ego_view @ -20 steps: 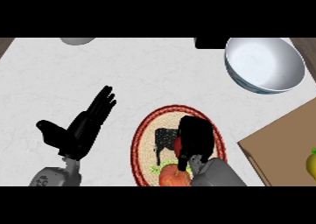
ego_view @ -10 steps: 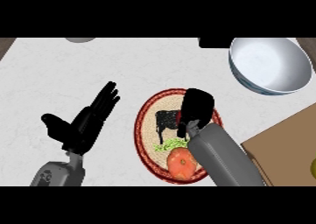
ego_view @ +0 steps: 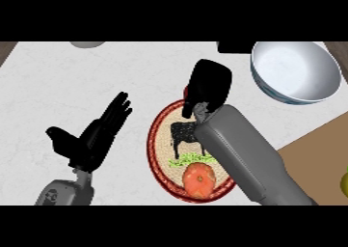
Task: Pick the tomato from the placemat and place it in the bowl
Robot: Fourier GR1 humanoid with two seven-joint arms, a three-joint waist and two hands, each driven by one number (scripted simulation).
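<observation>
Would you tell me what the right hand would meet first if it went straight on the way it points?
Probably only bare counter, then perhaps the dark object at the far edge. The right hand points away from the robot; the bowl lies right of that line, the orange-red fruit on the placemat behind it.

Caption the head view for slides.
Right hand above placemat's far edge, orange-red fruit on its near end, bowl beyond; left hand open.

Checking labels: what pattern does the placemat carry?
The placemat shows a black cow over green grass, red-rimmed; head view.
</observation>
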